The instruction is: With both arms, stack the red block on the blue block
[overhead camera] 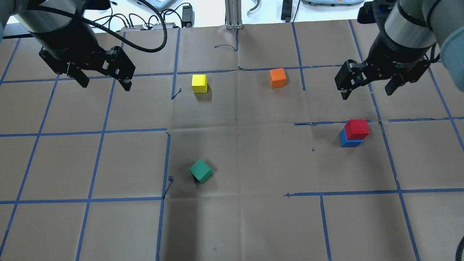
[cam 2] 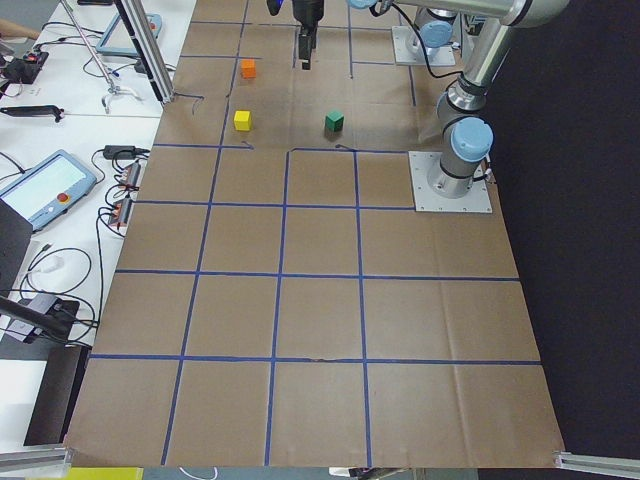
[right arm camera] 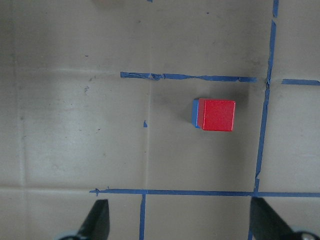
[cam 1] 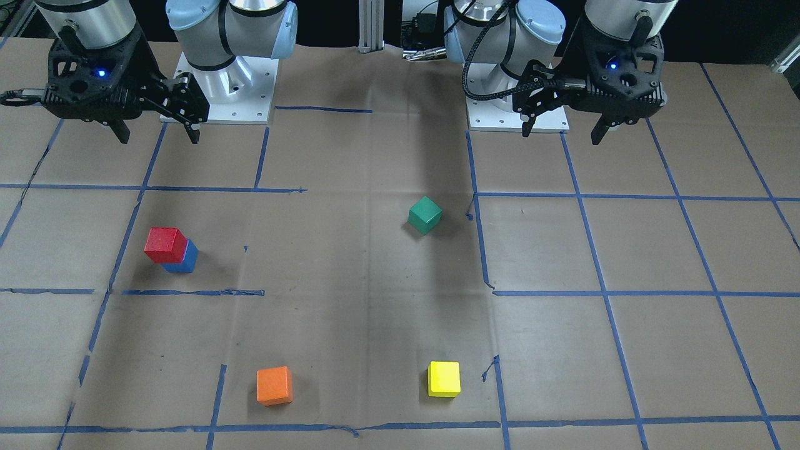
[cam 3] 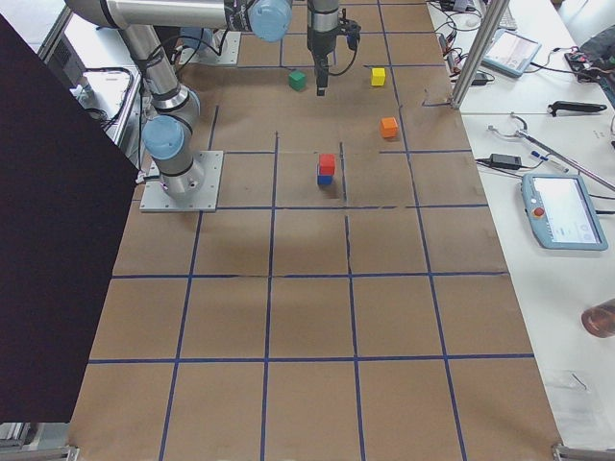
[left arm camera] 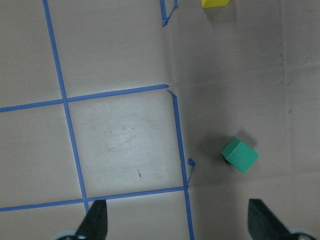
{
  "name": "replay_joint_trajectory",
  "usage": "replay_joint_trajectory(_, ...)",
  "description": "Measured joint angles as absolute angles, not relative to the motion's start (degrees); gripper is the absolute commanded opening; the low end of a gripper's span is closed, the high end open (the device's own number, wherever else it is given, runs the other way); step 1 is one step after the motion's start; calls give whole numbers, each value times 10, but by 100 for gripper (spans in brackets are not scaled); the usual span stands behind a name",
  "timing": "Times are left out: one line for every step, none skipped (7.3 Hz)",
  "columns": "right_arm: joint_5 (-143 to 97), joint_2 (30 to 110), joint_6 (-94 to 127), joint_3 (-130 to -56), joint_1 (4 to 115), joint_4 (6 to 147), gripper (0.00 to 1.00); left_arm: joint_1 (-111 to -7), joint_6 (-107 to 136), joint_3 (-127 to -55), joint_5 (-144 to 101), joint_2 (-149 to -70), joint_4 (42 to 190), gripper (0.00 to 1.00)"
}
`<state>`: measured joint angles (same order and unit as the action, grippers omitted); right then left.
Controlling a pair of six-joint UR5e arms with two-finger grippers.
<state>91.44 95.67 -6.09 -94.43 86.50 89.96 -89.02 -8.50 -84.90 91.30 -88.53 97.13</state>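
The red block point(overhead camera: 357, 128) sits on top of the blue block point(overhead camera: 349, 140), slightly offset, on the table's right side; the stack also shows in the front view, red block point(cam 1: 165, 244) over blue block point(cam 1: 185, 259), and in the right wrist view, red block point(right arm camera: 218, 115) over blue block point(right arm camera: 196, 113). My right gripper point(overhead camera: 366, 86) hangs open and empty high above the table, beyond the stack. My left gripper point(overhead camera: 104, 80) is open and empty, raised over the left side, away from all blocks.
A green cube point(overhead camera: 200, 171) lies tilted near the table's middle. A yellow cube point(overhead camera: 199, 83) and an orange cube point(overhead camera: 277, 78) sit toward the far edge. Blue tape lines grid the brown paper. Cables and devices lie beyond the far edge.
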Motion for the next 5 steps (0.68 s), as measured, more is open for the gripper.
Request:
replay_joint_trajectory(912, 947, -60, -928, 867, 899, 100, -890, -85, -849, 913, -886, 971, 100)
replay_joint_trajectory(911, 928, -59, -905, 867, 895, 100, -890, -85, -849, 912, -886, 971, 100)
replay_joint_trajectory(910, 913, -59, -889, 868, 891, 100, -890, -85, -849, 912, -887, 970, 100)
replay_joint_trajectory(910, 907, -59, -884, 871, 888, 100, -890, -84, -848, 912, -889, 969, 100)
replay_joint_trajectory(911, 904, -58, -885, 879, 889, 100, -891, -80, -847, 912, -893, 968, 100)
